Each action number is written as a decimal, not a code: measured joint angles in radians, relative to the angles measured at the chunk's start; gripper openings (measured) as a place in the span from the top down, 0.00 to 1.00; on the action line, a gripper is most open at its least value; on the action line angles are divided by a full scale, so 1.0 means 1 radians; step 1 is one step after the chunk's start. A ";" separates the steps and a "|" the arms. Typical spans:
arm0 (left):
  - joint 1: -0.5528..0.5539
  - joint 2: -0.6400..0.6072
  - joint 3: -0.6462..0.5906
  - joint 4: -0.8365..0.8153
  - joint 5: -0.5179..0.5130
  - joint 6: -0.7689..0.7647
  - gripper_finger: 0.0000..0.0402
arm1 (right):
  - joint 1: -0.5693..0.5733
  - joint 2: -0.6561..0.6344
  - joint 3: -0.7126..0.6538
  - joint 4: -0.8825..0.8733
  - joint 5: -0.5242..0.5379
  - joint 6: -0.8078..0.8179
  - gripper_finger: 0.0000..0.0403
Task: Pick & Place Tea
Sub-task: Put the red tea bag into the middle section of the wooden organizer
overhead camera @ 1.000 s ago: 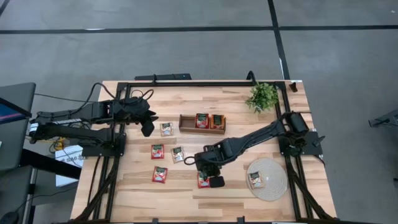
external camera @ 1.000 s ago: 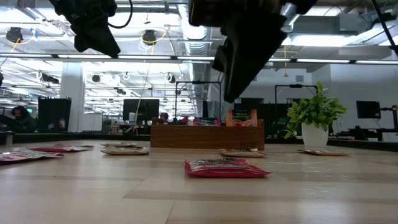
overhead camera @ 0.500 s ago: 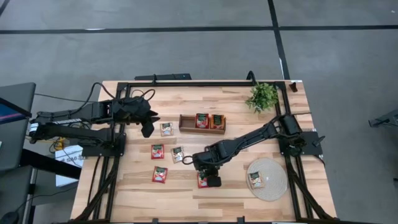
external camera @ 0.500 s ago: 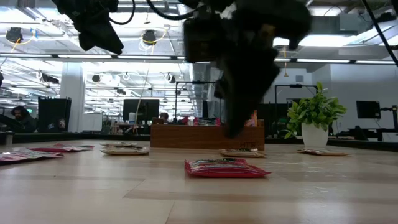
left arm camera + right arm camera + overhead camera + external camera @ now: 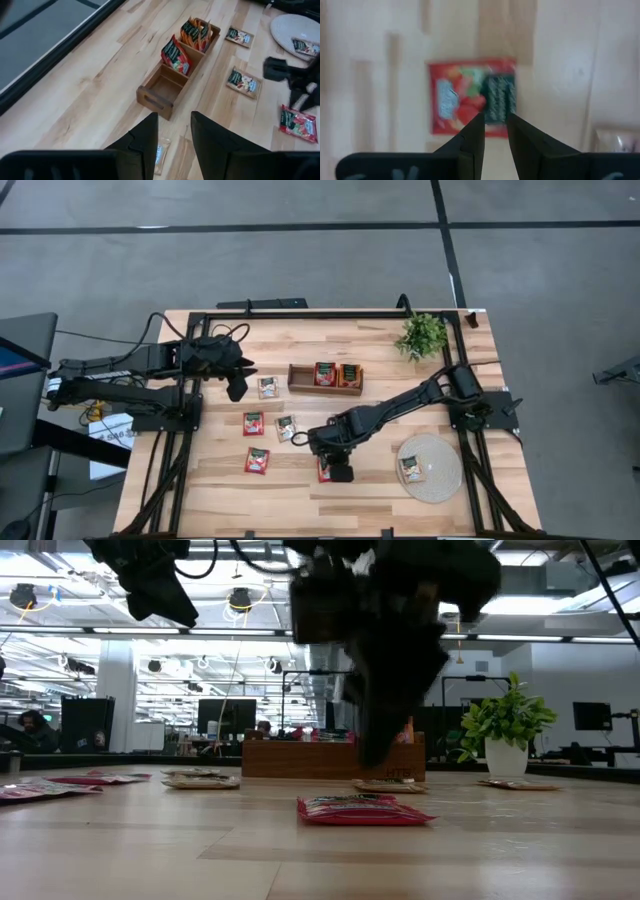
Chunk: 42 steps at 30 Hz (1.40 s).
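The left pincer (image 5: 236,387) hung above the back left part of the bench (image 5: 220,490), its fingers (image 5: 145,140) held a narrow gap apart with nothing between them. Just beside it on the wood lay a pale sachet (image 5: 267,387). Nearer the front edge lay a red sachet (image 5: 253,423) and, beside that, another pale sachet (image 5: 286,427); a second red sachet (image 5: 257,461) lay closer still to the front.

Toward the middle of the bench stood a long wooden tray (image 5: 300,380) with compartments: the end one nearest the left arm was bare, and the others held upright red and orange tea packets (image 5: 325,373). In the left wrist view the tray (image 5: 170,82) lay directly ahead of the fingers, well apart from them.

The right pincer (image 5: 340,472) hung over the front middle of the bench, directly above a red tea sachet (image 5: 326,471) that lay flat on the wood. In the right wrist view that sachet (image 5: 472,97) showed past the fingertips (image 5: 475,131), which stood slightly apart, empty, and in line with the dark green label. In the low view the sachet (image 5: 363,809) rested on the bench with the dark mass of the arm above and behind it, not touching it.

Farther right a round woven mat (image 5: 430,467) carried one pale sachet (image 5: 411,470), and a green plant (image 5: 422,335) stood at the back right corner.
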 joint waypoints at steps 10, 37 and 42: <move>-0.068 -0.001 -0.013 0.064 -0.006 0.022 0.74 | -0.010 0.028 0.000 0.005 0.005 0.007 0.81; -0.158 -0.023 -0.354 0.485 -0.005 -0.101 0.73 | 0.003 0.095 0.005 -0.041 0.049 0.040 0.90; -0.158 -0.023 -0.354 0.485 -0.005 -0.100 0.73 | 0.003 0.095 0.003 -0.044 0.057 0.041 0.99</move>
